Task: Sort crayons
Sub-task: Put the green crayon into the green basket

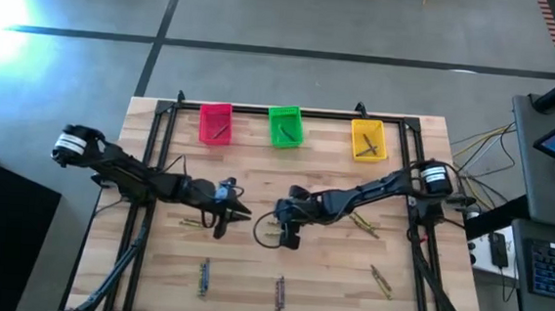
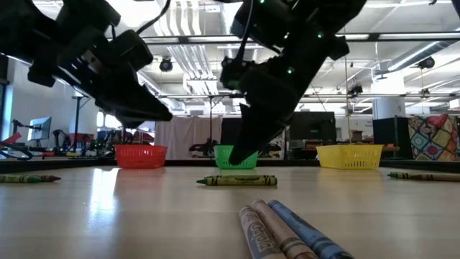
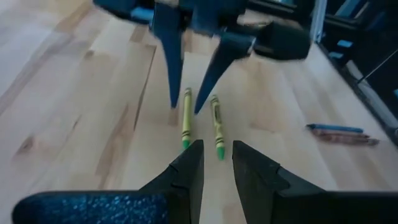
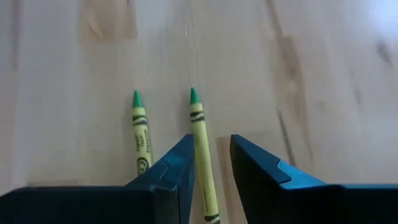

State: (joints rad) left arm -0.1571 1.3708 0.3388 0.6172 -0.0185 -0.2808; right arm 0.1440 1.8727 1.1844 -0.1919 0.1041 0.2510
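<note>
Two green-tipped yellow-green crayons (image 4: pixel 199 134) (image 4: pixel 140 140) lie side by side, flat on the wooden table's middle. My right gripper (image 4: pixel 211 155) comes down on them slanting from the right, open. Its fingers stand on either side of one crayon (image 3: pixel 186 115), and I see no touch. The second crayon (image 3: pixel 216 124) lies just outside the fingers. My left gripper (image 3: pixel 217 155) hangs open and holds nothing, just left of the pair (image 1: pixel 272 236), pointing at them. Three bins stand at the far edge: pink (image 1: pixel 215 124), green (image 1: pixel 284 127) and yellow (image 1: pixel 368 140).
Loose crayons lie about the table: a couple at the left (image 1: pixel 191 223), some near the front edge (image 1: pixel 203 276) (image 1: pixel 280 293), and others at the right (image 1: pixel 379 280) (image 1: pixel 364 223). Black frame rails (image 1: pixel 290 111) run along the far edge and both sides. The two grippers stand close together.
</note>
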